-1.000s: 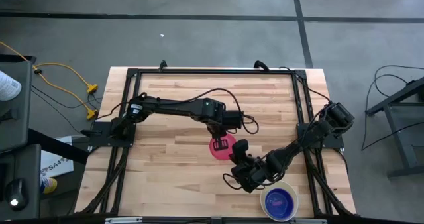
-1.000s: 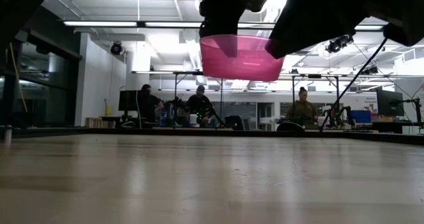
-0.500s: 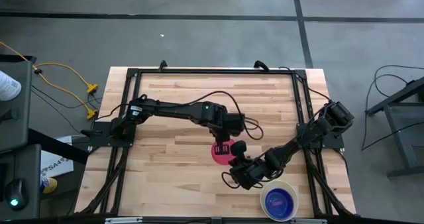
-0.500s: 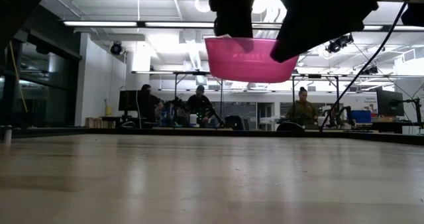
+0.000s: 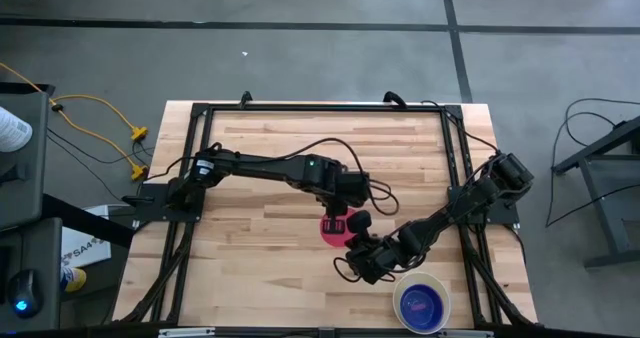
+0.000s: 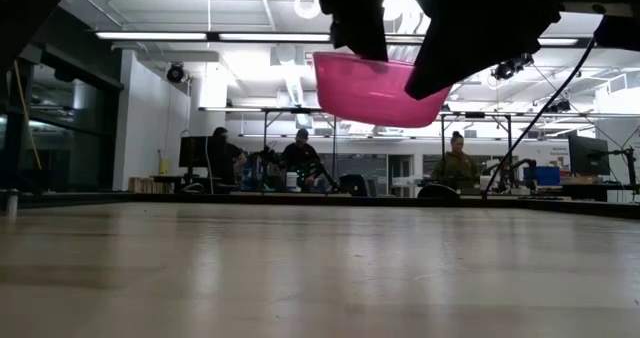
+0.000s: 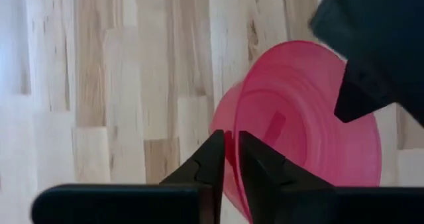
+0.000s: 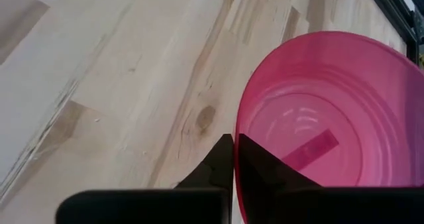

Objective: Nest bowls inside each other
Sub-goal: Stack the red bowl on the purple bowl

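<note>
Yellow cables [image 5: 100,128] lie on the floor beside the wooden table [image 5: 260,138]; people [image 6: 300,158] sit behind.

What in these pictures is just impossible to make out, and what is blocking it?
- High view: most of the pink bowl is covered by the left gripper and right gripper.
- Low view: part of the bowl's rim is hidden behind dark arm parts; both grippers show as separate black shapes.
- High view: the white bowl at the table's near edge holds something blue; any more bowls nested in it are too small to tell.
</note>
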Robot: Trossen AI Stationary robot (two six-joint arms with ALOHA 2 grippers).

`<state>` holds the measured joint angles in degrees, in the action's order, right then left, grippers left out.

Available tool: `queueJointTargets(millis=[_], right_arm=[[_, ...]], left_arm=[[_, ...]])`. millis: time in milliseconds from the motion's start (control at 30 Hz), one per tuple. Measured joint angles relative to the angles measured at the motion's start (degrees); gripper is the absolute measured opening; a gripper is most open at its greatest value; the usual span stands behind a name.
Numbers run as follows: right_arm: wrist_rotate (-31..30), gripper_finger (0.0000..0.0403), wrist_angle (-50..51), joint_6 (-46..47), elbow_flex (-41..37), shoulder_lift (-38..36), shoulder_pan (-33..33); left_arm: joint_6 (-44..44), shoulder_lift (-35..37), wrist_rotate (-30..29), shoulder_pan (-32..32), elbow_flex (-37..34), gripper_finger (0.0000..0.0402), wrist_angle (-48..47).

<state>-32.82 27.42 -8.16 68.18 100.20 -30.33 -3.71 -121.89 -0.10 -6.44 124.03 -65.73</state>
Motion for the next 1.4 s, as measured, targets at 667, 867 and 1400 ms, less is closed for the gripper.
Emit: queueJointTargets(millis=[667,867,1400], right_arm=[[5.5,0.0003,0.5,5.7,0.0,0.0,-0.6],[5.0,0.0003,5.8,12.8,0.0,-0.9,-2.9],[0.2,0.0003,35.7,55.8,13.4,-7.2,-19.0]], left_arm=[[13.0,0.0,-6.4,0.0,5.1,0.0136,-0.3],[17.4,0.0,-11.0,0.0,5.1,0.0136,-2.0],[19.0,0.8,-19.2,0.1,5.1,0.0136,-12.5]])
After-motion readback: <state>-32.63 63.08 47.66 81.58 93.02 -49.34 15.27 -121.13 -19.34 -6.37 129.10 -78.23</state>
